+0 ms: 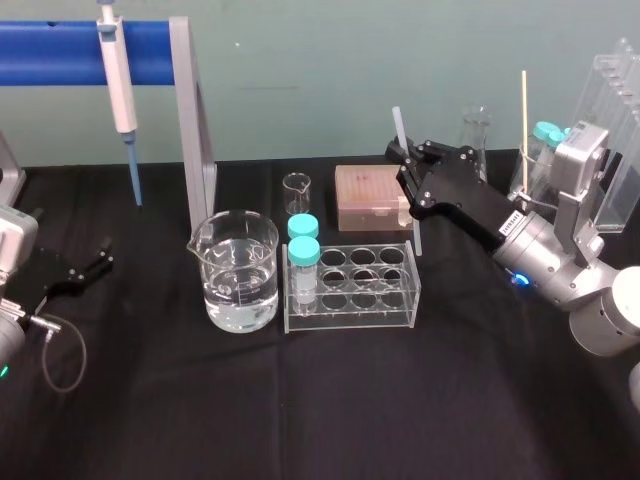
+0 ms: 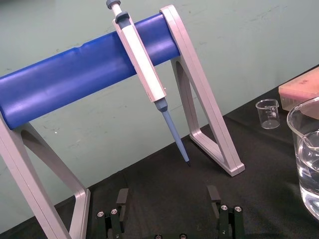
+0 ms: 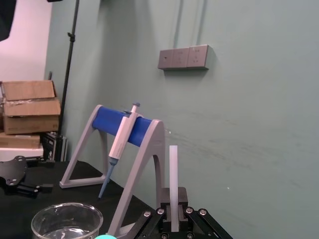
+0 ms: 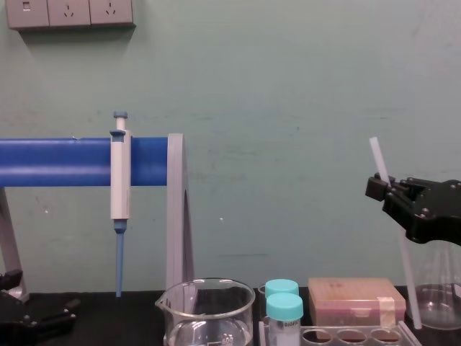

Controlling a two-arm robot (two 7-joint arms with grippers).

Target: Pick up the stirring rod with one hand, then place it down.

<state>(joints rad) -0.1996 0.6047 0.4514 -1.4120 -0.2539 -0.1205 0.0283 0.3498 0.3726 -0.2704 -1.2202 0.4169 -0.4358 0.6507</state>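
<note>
The stirring rod (image 1: 416,238) is a thin translucent white stick, standing almost upright and leaning slightly. My right gripper (image 1: 404,156) is shut on it near its upper end, above the table just right of the tube rack. In the chest view the rod (image 4: 405,261) runs down from the black right gripper (image 4: 379,189) to a point close to the table; I cannot tell if it touches. In the right wrist view the rod (image 3: 173,169) sticks up between the fingers of the right gripper (image 3: 173,206). My left gripper (image 1: 88,266) rests parked at the table's left edge, open and empty (image 2: 167,199).
A water-filled beaker (image 1: 238,275) and a clear tube rack (image 1: 400,300) with two teal-capped tubes stand mid-table. Behind them are a small beaker (image 1: 296,190) and a tan tip box (image 1: 365,195). A pipette (image 1: 118,75) hangs on the blue-barred stand (image 1: 195,130). Glassware (image 1: 477,130) crowds the back right.
</note>
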